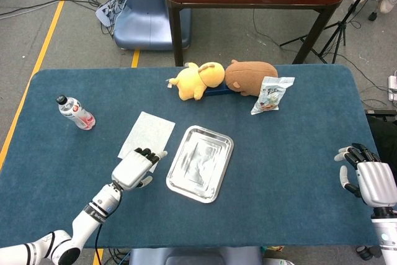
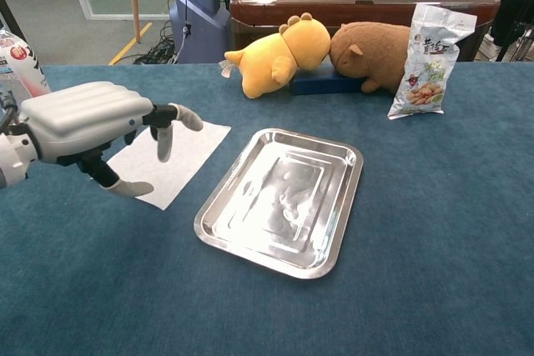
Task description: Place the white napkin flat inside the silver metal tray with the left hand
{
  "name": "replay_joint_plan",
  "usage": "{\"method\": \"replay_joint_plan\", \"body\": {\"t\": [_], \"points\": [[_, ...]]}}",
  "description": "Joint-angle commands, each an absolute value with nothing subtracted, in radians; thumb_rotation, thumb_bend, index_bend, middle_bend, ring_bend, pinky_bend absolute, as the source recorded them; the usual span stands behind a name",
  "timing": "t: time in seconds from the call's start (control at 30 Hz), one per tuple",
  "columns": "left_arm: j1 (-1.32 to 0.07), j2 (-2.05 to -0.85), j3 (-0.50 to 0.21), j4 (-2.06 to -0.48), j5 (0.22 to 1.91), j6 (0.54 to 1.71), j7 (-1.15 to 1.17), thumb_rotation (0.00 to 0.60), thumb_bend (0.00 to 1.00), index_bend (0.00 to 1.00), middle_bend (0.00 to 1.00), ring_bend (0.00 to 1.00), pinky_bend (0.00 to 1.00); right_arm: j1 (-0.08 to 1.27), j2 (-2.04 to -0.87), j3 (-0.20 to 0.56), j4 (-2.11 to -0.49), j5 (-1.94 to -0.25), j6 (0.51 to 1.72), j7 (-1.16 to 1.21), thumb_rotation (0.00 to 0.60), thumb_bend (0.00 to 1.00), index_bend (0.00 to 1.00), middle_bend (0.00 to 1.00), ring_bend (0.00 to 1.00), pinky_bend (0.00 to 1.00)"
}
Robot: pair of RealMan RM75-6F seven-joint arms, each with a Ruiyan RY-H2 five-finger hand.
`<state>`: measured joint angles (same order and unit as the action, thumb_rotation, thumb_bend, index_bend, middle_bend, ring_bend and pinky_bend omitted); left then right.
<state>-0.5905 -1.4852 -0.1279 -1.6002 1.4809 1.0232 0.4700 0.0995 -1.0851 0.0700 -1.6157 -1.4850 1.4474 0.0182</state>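
A white napkin (image 1: pixel 149 133) (image 2: pixel 188 146) lies flat on the blue table, just left of the silver metal tray (image 1: pixel 214 138) (image 2: pixel 344 199), which holds nothing. My left hand (image 1: pixel 135 168) (image 2: pixel 88 122) hovers over the napkin's near edge, palm down, fingers apart and pointing toward the tray, holding nothing. In the chest view it hides the napkin's near left part. My right hand (image 1: pixel 371 180) hovers far off at the table's right edge, fingers loosely spread, empty.
A water bottle (image 1: pixel 75 113) (image 2: pixel 18 57) stands at the left. At the back sit a yellow plush (image 1: pixel 195 80) (image 2: pixel 279 54), a brown plush (image 1: pixel 248 76) (image 2: pixel 380 49) and a snack bag (image 1: pixel 271 94) (image 2: pixel 431 57).
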Motion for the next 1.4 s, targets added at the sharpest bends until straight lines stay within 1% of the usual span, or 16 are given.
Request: {"method": "replay_joint_plan", "body": {"t": [0.03, 0.07, 0.17, 0.4, 0.5, 0.7, 0.97, 1.4], "points": [[-0.613, -1.502, -0.134, -1.585, 1.456, 1.006, 0.499, 0.6, 0.1, 0.04, 0.94, 0.69, 0.72, 0.1, -1.085, 0.07, -1.615, -1.484, 1.445, 0.019, 0.6, 0.62, 0.43, 0.34, 0.18, 0.29], [-0.62, -1.505, -0.134, -1.581, 1.453, 0.999, 0.503, 0.6, 0.1, 0.06, 0.99, 0.74, 0.77, 0.1, -1.085, 0.07, -1.615, -1.484, 1.444, 0.02, 0.6, 0.62, 0.43, 0.34, 0.18, 0.29], [-0.641, -1.511, -0.131, -1.558, 1.453, 0.979, 0.504, 0.6, 0.1, 0.14, 1.0, 0.8, 0.83, 0.101, -1.084, 0.07, -1.614, -1.484, 1.442, 0.022, 0.6, 0.62, 0.43, 0.34, 0.18, 0.29], [-0.669, -1.536, -0.128, -1.497, 1.426, 0.955, 0.498, 0.6, 0.1, 0.34, 1.0, 0.87, 0.88, 0.102, -1.083, 0.069, -1.613, -1.485, 1.441, 0.028, 0.6, 0.62, 0.43, 0.34, 0.18, 0.29], [-0.679, -1.541, -0.126, -1.475, 1.409, 0.946, 0.51, 0.6, 0.1, 0.39, 1.0, 0.87, 0.89, 0.102, -1.083, 0.07, -1.612, -1.484, 1.44, 0.03, 0.6, 0.62, 0.43, 0.34, 0.18, 0.29], [-0.688, -1.54, -0.136, -1.476, 1.34, 0.933, 0.541, 0.6, 0.1, 0.4, 1.0, 0.87, 0.89, 0.104, -1.084, 0.069, -1.611, -1.482, 1.434, 0.028, 0.6, 0.62, 0.43, 0.34, 0.18, 0.29], [-0.694, -1.552, -0.128, -1.471, 1.28, 0.939, 0.585, 0.6, 0.1, 0.41, 1.0, 0.87, 0.89, 0.105, -1.086, 0.066, -1.612, -1.488, 1.434, 0.025, 0.6, 0.62, 0.43, 0.34, 0.18, 0.29], [-0.703, -1.566, -0.102, -1.433, 1.26, 0.938, 0.558, 0.6, 0.1, 0.46, 1.0, 0.87, 0.89, 0.105, -1.086, 0.065, -1.614, -1.489, 1.434, 0.023, 0.6, 0.62, 0.43, 0.34, 0.18, 0.29]]}}
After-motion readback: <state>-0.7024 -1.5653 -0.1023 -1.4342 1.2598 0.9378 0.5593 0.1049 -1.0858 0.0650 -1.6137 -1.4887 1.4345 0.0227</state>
